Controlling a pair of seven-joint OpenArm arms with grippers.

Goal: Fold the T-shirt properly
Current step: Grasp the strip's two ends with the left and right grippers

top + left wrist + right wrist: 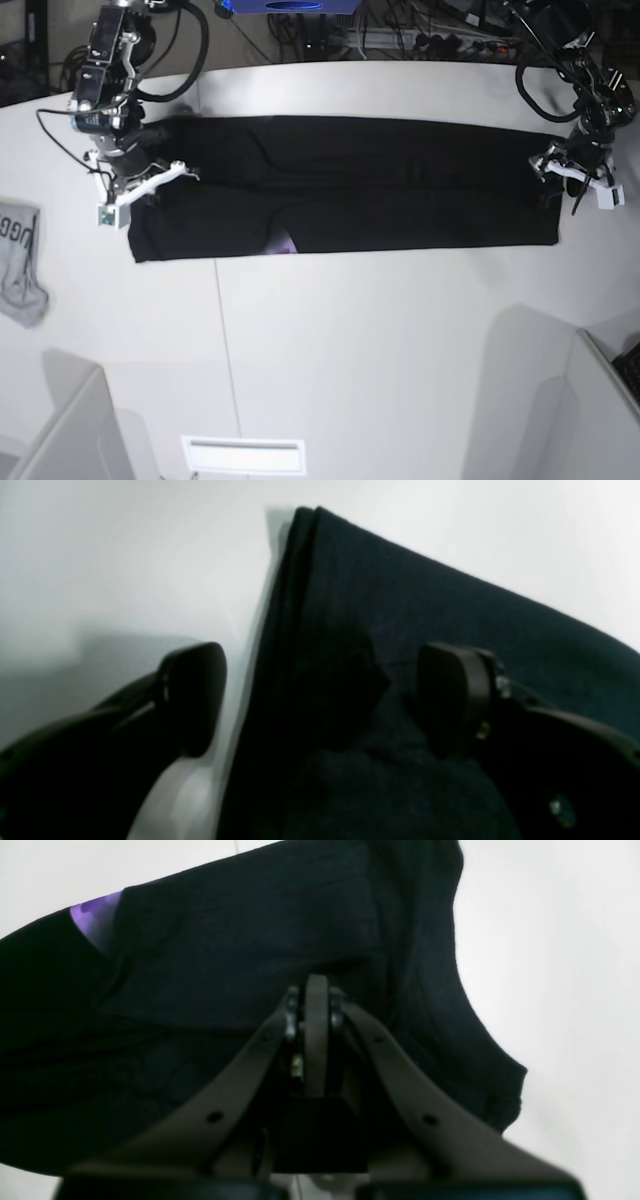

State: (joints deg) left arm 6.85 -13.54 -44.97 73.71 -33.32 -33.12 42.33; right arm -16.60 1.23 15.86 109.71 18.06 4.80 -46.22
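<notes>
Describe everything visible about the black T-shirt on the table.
The T-shirt is black knit cloth, folded lengthwise into a long flat band across the white table. A sliver of purple print peeks out at its near edge. The right gripper is shut over one end, the left gripper stands open at the other, one finger over the cloth, one beside its layered edge.

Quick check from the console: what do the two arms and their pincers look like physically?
Both arms are black, jointed, with looping black cables near their upper links, and each wrist carries a white bracket. The left pincer has two dark, rounded paddle-shaped fingers. The right pincer has grey-brown tapering fingers with small holes and metal screws near the tips.
</notes>
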